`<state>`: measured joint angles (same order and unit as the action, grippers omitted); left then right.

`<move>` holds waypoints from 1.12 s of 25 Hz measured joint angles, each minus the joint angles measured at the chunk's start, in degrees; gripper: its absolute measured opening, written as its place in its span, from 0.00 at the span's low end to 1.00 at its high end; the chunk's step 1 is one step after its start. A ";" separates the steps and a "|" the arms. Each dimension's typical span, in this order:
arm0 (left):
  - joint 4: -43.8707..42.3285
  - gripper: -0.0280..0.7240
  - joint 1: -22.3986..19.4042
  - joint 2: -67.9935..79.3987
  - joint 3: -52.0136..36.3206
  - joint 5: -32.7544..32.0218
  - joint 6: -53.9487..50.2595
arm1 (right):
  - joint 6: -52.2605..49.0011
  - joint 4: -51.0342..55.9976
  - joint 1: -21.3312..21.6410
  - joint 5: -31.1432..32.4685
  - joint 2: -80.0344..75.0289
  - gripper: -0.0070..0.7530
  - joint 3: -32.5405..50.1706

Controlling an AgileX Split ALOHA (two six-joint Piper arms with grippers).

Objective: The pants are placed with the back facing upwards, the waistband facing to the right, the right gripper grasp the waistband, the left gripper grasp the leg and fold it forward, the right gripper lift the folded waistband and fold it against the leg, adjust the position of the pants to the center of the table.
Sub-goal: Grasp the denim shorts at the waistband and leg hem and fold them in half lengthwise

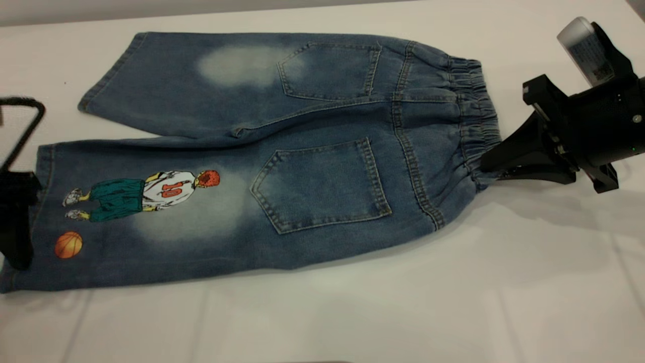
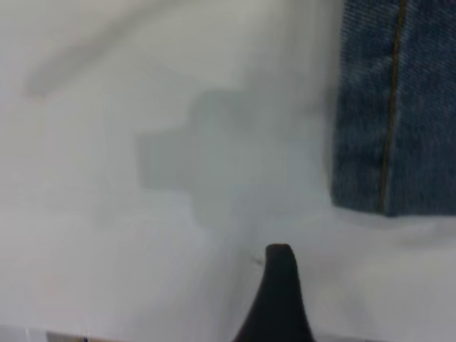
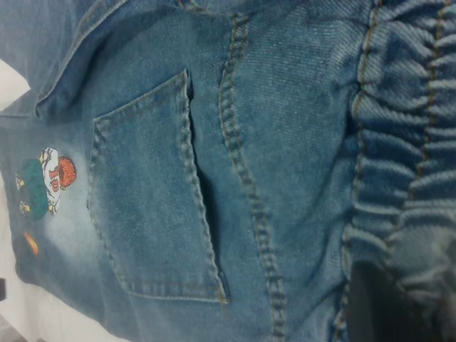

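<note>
The pants (image 1: 282,151) lie flat on the table (image 1: 453,302), back up, with both patch pockets showing. The waistband (image 1: 476,116) points right. The leg (image 1: 151,212) with the basketball player print is the nearer one and stretches left. My right gripper (image 1: 486,164) is at the waistband's near corner, shut on the bunched elastic; one of its fingers (image 3: 377,306) shows dark against the ruched denim. My left gripper (image 1: 17,222) hangs over the printed leg's hem at the far left. It is open: a single finger (image 2: 279,285) shows above bare table beside a denim hem (image 2: 392,107).
The plain leg (image 1: 191,85) with a faded patch lies beyond the printed one. A thin black cable loop (image 1: 25,126) stands by the left gripper. White tabletop stretches in front of the pants and past the waistband.
</note>
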<state>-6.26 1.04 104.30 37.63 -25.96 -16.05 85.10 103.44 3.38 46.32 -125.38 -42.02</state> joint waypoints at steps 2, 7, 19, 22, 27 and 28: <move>0.00 0.79 0.00 2.05 0.11 1.42 0.00 | 0.00 0.00 0.00 0.00 0.00 0.06 0.00; 0.00 0.79 0.00 5.38 0.17 4.77 0.13 | 0.00 -0.04 0.00 0.00 0.00 0.06 0.00; 2.54 0.34 0.00 7.74 0.58 7.40 0.49 | 0.17 -0.44 0.00 0.29 0.00 0.06 0.00; 3.84 0.12 0.00 7.51 0.58 7.07 1.54 | 0.17 -1.14 0.00 1.21 0.00 0.06 0.00; 7.66 0.11 0.00 0.97 0.58 4.27 6.34 | -2.27 -5.26 0.00 1.88 3.54 0.06 0.00; 8.62 0.11 0.00 -0.98 0.58 3.93 7.42 | -3.07 -6.08 0.00 2.03 4.89 0.06 0.00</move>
<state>2.36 1.04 103.32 38.21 -22.03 -8.63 82.03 97.36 3.38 48.34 -120.49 -42.02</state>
